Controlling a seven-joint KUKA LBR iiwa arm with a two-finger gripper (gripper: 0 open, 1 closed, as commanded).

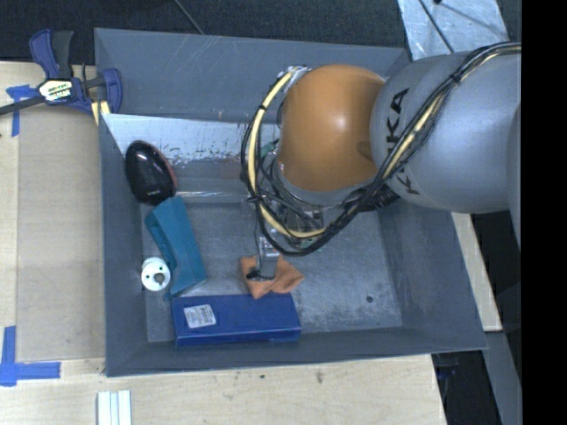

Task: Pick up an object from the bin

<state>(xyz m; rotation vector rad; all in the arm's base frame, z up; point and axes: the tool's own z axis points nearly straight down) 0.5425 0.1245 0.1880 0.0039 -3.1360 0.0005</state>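
Orange-brown and crumpled, the scrap [285,280] lies right under your end effector [265,268], which hangs straight down from the wrist and meets it at its left end. Whether that is touching or just above, you cannot tell, nor how wide the end effector stands, because the orange cover [332,131] and the cable loops hide much of it. I would not call the scrap held.

The upright pose makes sense to me; a soft, low thing on the flat floor of the bin [399,273] is best pinched from above.

Just below the end effector the blue box [236,319] lies flat along the foot of the bin's wall, its top edge touching or just beside the scrap; a careless pinch could catch that edge. Left of the end effector a teal pad [177,242] lies aslant, with a white cap [156,275] at its lower end; further up and left a black mouse [149,171] rests in the corner. All three are well apart from the scrap, so on those sides you have room.

The pick looks to me about to begin; the lift is not yet done.
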